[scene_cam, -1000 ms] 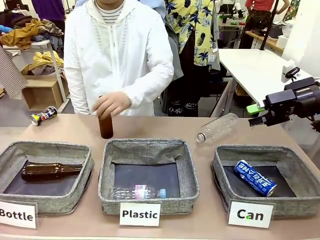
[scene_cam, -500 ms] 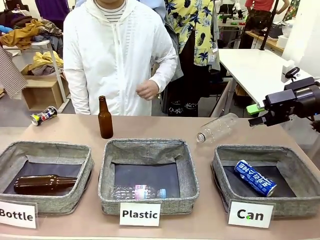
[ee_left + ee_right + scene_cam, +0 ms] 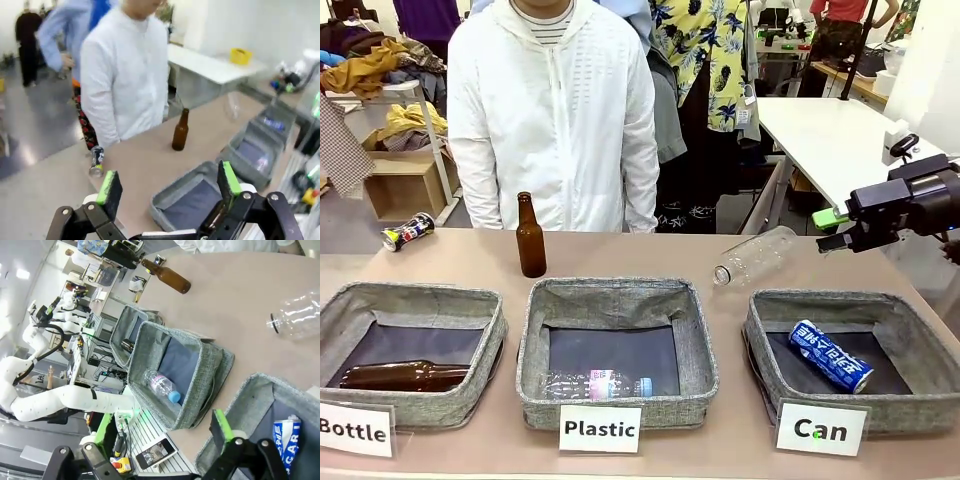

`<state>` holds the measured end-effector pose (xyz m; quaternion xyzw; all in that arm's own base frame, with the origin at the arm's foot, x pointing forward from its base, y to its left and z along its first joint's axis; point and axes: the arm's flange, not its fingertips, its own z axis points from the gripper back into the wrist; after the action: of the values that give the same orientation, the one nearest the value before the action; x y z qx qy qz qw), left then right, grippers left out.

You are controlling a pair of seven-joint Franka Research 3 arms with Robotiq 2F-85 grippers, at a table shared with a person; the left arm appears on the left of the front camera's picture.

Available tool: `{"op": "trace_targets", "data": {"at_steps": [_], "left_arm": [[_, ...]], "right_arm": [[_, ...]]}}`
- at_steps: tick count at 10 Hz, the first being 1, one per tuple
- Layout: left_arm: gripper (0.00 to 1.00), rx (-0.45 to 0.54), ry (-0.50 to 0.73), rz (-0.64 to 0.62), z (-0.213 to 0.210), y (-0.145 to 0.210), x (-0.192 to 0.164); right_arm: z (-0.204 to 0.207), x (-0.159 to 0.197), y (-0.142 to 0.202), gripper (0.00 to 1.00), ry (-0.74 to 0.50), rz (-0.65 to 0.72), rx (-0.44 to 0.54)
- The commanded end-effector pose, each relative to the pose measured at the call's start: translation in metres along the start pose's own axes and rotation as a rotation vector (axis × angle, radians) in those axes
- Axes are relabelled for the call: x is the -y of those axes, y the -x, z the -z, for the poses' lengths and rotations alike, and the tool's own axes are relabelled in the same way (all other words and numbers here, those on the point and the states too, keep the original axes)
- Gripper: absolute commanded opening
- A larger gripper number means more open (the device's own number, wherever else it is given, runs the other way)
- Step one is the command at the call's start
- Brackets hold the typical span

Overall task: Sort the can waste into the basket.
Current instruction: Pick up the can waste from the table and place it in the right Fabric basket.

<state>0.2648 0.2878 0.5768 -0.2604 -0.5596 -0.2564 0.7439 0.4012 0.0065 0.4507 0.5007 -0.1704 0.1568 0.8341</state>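
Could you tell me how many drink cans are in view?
2: a blue can lying in the Can basket, a black can at the table's far left corner. None looks hidden.

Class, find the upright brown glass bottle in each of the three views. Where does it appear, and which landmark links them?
Front view: upright brown bottle left of centre, behind the middle basket's far-left corner.
Left wrist view: bottle at centre, beyond the baskets.
Right wrist view: bottle at top centre, appearing sideways.
Shared landmark: the middle basket holding a plastic bottle.

Coarse grey cloth basket [image 3: 920,405], matt; blue can [image 3: 830,355] glossy metal; brown bottle [image 3: 530,245] shiny glass; clear bottle [image 3: 757,254] thin plastic; tabletop [image 3: 640,262] smooth, matt.
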Motion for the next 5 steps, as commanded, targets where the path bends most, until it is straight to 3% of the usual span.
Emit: {"op": "trace_targets", "data": {"at_steps": [1, 2, 4, 5], "left_arm": [[1.0, -0.005, 0.035, 0.464, 0.033, 0.018, 0.04], [1.0, -0.002, 0.075, 0.564, 0.047, 0.018, 0.056], [1.0, -0.173, 0.128, 0.65, 0.056, 0.034, 0.073], [1.0, -0.199, 0.157, 0.662, 0.057, 0.047, 0.078]], "right_arm": [[-0.003, -0.001, 0.0, 1.0, 0.004, -0.013, -0.008], [-0.003, -0.001, 0.0, 1.0, 0.004, -0.013, -0.008], [-0.003, -0.001, 0.0, 1.0, 0.004, -0.013, -0.008], [-0.003, -0.001, 0.0, 1.0, 0.004, -0.013, -0.008]]}}
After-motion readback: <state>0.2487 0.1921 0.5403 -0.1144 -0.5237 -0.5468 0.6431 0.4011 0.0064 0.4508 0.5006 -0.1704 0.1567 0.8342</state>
